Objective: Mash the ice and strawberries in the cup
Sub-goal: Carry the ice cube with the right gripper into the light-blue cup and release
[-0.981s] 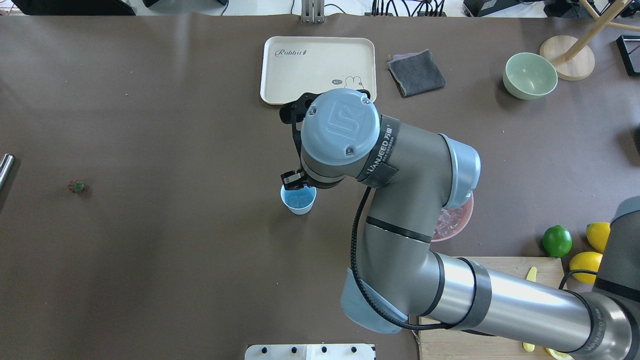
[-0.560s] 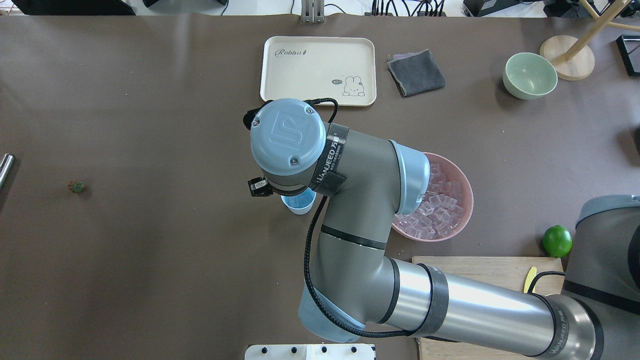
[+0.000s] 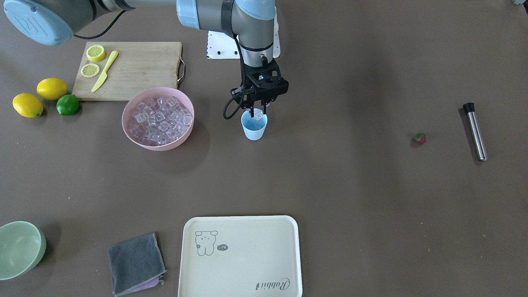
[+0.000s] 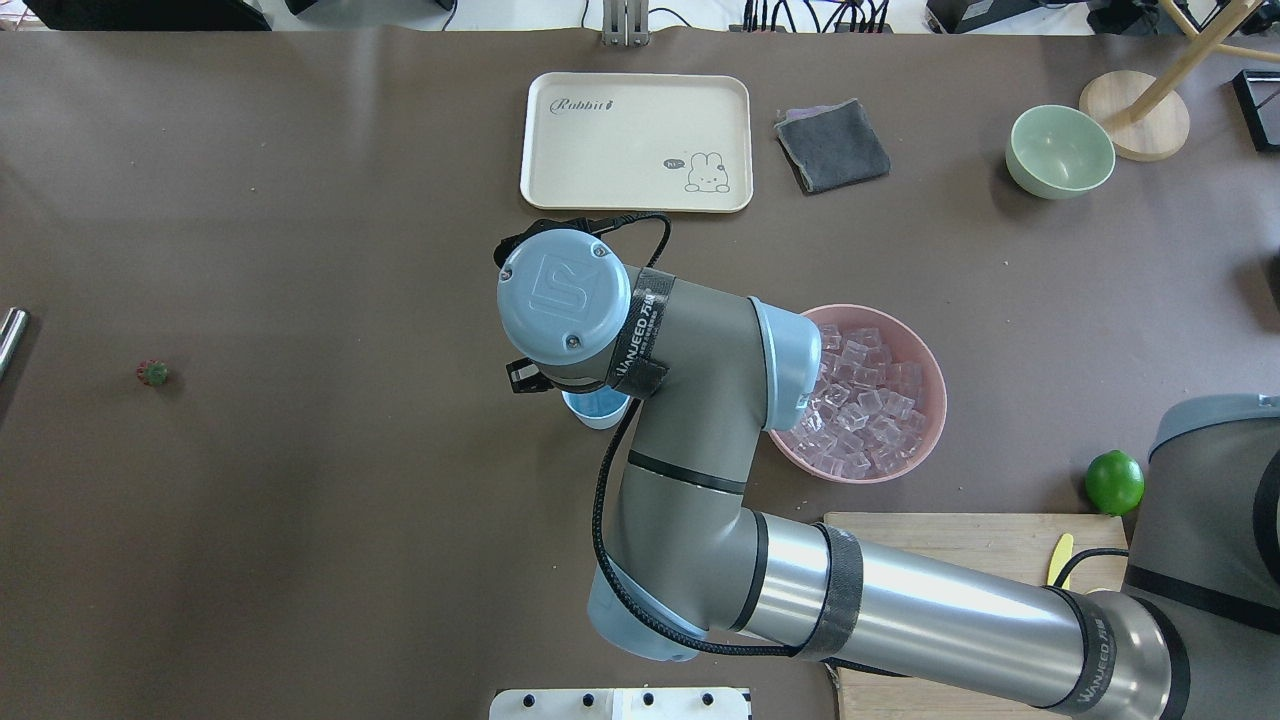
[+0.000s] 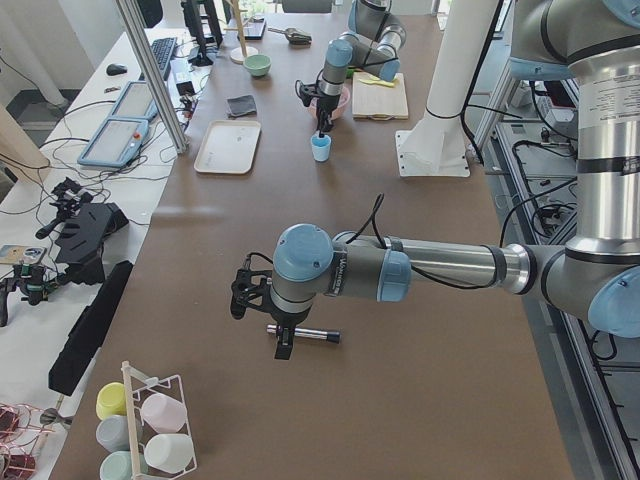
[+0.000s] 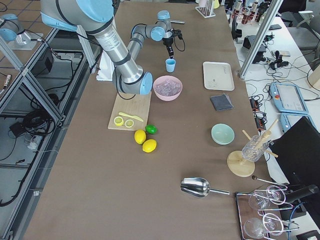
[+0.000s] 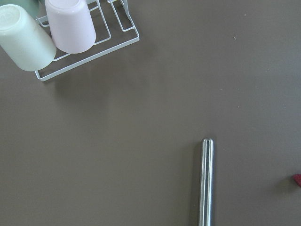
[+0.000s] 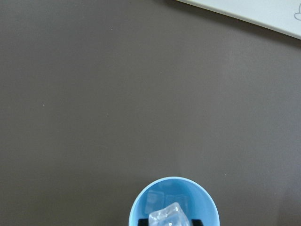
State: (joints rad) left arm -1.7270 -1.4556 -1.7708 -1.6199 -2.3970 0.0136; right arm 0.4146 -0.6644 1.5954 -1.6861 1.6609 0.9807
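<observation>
A pink bowl [image 3: 159, 145] of ice [image 3: 159, 117] stands near the cup [image 3: 254, 131] on the tabletop [image 3: 330, 185]; the strawberry [image 3: 420, 138] and a steel rod [image 3: 474, 132] lie well apart; the right pincer [image 3: 257, 112] hangs at the cup's mouth, apparently clenched on one ice cube [image 8: 168, 216], other cubes below; the left pincer [image 5: 242, 297] is high above the table, its grip I cannot tell.

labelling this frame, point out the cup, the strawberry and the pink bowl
cup [image 3: 253, 132], exterior front-facing view, on its outer wall
strawberry [image 3: 420, 138], exterior front-facing view, on its red body
pink bowl [image 3: 159, 147], exterior front-facing view, on its near outer wall
</observation>
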